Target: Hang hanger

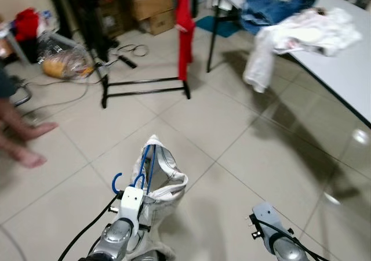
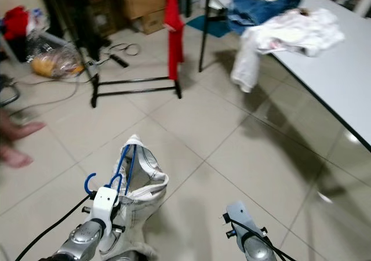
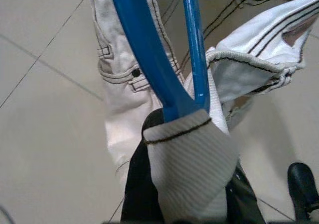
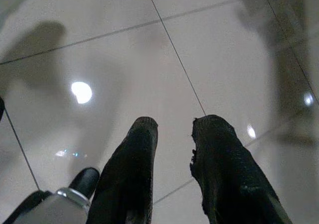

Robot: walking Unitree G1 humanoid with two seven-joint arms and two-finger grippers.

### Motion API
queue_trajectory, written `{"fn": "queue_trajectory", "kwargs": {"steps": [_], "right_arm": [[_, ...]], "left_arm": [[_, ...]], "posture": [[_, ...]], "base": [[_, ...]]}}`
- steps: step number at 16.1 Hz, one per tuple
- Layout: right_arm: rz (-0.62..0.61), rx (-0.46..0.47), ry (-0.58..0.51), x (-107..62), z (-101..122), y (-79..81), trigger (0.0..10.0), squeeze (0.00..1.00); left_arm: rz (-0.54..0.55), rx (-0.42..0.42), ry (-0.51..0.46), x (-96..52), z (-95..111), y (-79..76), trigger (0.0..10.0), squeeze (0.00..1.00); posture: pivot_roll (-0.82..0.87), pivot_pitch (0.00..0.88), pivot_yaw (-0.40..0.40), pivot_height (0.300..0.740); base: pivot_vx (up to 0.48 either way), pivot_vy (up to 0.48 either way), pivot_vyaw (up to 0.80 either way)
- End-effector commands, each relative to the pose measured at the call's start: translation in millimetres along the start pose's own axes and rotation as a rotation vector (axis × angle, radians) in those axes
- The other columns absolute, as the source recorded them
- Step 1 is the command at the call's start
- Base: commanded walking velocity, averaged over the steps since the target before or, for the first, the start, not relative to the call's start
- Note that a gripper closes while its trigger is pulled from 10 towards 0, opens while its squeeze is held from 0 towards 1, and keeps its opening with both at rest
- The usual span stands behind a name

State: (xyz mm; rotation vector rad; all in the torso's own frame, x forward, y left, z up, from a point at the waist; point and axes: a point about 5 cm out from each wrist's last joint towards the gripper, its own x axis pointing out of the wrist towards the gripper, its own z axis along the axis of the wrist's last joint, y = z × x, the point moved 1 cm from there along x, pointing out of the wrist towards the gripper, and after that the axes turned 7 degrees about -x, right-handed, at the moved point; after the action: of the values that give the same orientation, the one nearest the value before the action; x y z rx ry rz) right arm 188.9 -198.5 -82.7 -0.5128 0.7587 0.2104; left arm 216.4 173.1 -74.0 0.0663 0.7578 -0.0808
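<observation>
A blue plastic hanger (image 1: 143,167) carries a white garment (image 1: 165,182) with dark stitching. It is held low in front of me over the tiled floor. My left gripper (image 3: 175,122) is shut on the hanger's neck, with a fold of the white cloth (image 3: 189,159) draped over the black fingers (image 3: 142,194). The hanger's hook (image 1: 116,181) curls toward my left. Farther ahead stands a black clothes rack (image 1: 145,84) with a red garment (image 1: 184,29) hanging from it. My right gripper (image 4: 174,127) points at bare floor, its fingertips slightly apart and holding nothing.
A grey table (image 1: 348,69) at the right holds a pile of white and blue clothes (image 1: 295,20), some hanging over its edge. A person's bare feet (image 1: 26,142) are at the left. Cardboard boxes (image 1: 152,6), a bag (image 1: 66,64) and cables (image 1: 130,51) lie behind the rack.
</observation>
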Motion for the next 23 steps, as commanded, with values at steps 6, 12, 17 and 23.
{"fn": "queue_trajectory", "kwargs": {"steps": [6,12,17,23], "right_arm": [[-0.007,0.021,-0.005,-0.6,-0.5,-1.3,10.0,0.0],[-0.004,0.012,-0.009,-0.8,-0.3,0.7,10.0,0.0],[0.004,-0.008,-0.014,-1.0,-0.2,0.9,10.0,0.0],[0.006,-0.012,-0.018,-0.9,0.5,1.6,10.0,0.0]], "left_arm": [[0.0,0.012,-0.017,1.1,4.6,0.3,10.0,0.0],[0.001,0.013,-0.015,1.0,4.2,0.6,10.0,0.0],[0.001,0.009,-0.009,0.4,2.0,0.2,10.0,0.0],[0.0,0.006,-0.008,0.0,0.9,0.3,10.0,0.0]], "posture": [[-0.01,0.0,0.022,0.74],[-0.01,0.0,0.022,0.74],[-0.01,0.0,0.016,0.74],[-0.01,0.0,0.019,0.74]], "base": [[0.0,0.0,0.0],[0.0,0.0,0.0],[0.0,0.0,0.0],[0.231,0.0,0.0]]}}
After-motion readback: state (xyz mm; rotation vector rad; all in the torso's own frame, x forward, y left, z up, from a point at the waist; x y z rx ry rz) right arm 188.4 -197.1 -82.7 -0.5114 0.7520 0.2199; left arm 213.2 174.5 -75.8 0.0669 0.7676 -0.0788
